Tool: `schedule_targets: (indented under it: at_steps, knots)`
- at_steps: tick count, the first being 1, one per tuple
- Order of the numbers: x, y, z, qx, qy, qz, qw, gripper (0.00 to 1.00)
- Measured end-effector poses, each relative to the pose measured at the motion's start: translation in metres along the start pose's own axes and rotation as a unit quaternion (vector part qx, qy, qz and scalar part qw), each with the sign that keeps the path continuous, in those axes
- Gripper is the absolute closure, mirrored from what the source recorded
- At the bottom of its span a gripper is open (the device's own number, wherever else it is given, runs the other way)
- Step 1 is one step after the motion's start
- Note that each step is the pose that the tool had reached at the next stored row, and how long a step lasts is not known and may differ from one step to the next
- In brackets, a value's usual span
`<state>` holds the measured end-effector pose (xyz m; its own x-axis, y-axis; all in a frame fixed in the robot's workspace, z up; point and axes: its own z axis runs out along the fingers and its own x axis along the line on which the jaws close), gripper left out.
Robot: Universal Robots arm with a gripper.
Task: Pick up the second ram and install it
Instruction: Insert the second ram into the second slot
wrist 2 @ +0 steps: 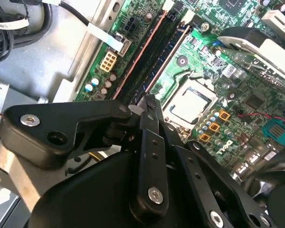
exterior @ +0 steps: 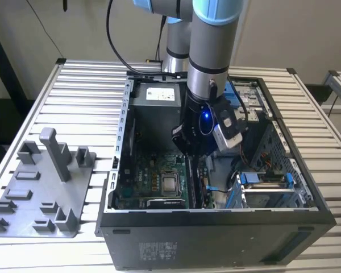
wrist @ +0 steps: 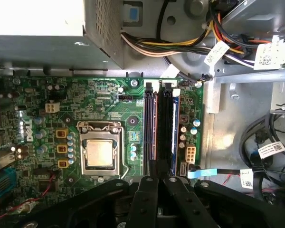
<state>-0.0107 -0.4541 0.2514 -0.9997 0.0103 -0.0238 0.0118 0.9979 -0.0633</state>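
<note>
The arm is reaching down through the open side of the computer case, and the gripper is hovering right over the memory slots. The power supply is boxing in the far end, the drive cage is crowding the exterior view's right, and loose cables are hanging beside the board. The processor socket is sitting low, leaving headroom. Outside, the grey holder tray is taking up the bench on the exterior view's left.
</note>
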Motion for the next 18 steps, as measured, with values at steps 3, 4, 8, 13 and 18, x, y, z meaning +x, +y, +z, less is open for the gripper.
schedule_targets:
  at_steps: [3,4,8,13,18]
  knots:
    - [0.0001,0.0,-0.0002,0.0,0.0,0.0,1.0,0.89]
    - [0.0001,0.0,-0.0003,0.0,0.0,0.0,1.0,0.89]
    - [0.0,0.0,-0.0005,0.0001,0.0,0.0,1.0,0.89]
    - [0.0,-0.0001,-0.0007,0.0001,0.0,0.0,1.0,0.89]
    - [0.0,-0.0001,-0.0007,-0.0001,-0.0004,-0.009,1.0,0.89]
